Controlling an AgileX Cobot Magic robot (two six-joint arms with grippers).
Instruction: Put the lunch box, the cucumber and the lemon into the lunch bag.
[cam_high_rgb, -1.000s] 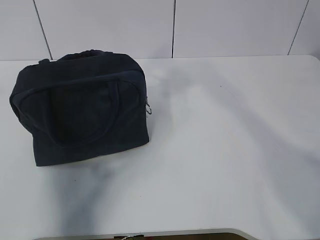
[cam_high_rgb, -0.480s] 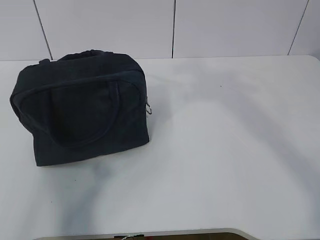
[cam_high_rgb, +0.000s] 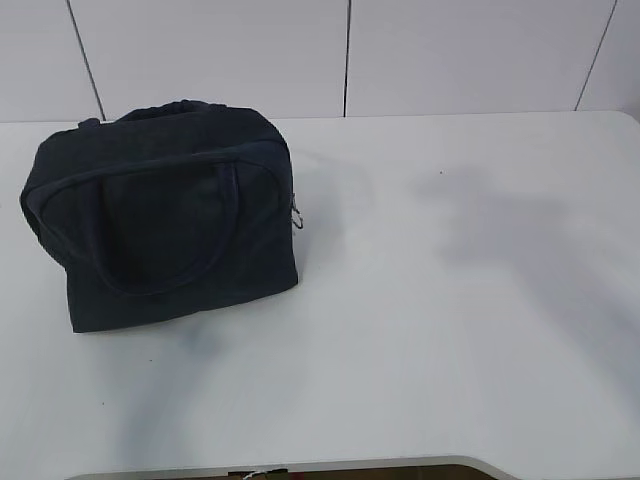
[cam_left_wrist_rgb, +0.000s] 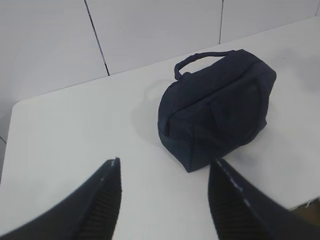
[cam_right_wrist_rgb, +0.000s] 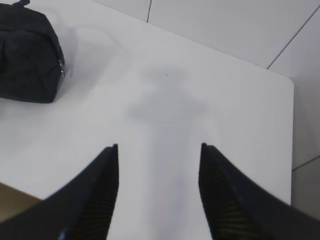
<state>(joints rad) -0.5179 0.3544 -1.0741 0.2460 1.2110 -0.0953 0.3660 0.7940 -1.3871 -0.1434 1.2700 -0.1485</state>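
The lunch bag (cam_high_rgb: 165, 225) is being displayed on the left half of the white tabletop (cam_high_rgb: 450, 330), near its far edge, in the exterior view. It is being shown resting on its base, with one loop handle (cam_high_rgb: 165, 225) lying flat against the near face and the second handle (cam_left_wrist_rgb: 200, 60) arching above the top in the left wrist view. The zipper line is being seen running closed along the upper edge, and a metal ring pull (cam_high_rgb: 297, 219) is hanging at the bag's right end.

The left pincer (cam_left_wrist_rgb: 165, 195) is being held released, with its two dark ribbed fingers (cam_left_wrist_rgb: 102, 200) spread apart and nothing between them; it is being kept above the tabletop, well apart from the lunch bag.

The right pincer (cam_right_wrist_rgb: 159, 192) is likewise being held released and empty, above the bare right part of the tabletop, with the lunch bag (cam_right_wrist_rgb: 27, 55) being seen at the upper left corner of the right wrist view.

The lunch box, the cucumber and the lemon are not being shown in any view.
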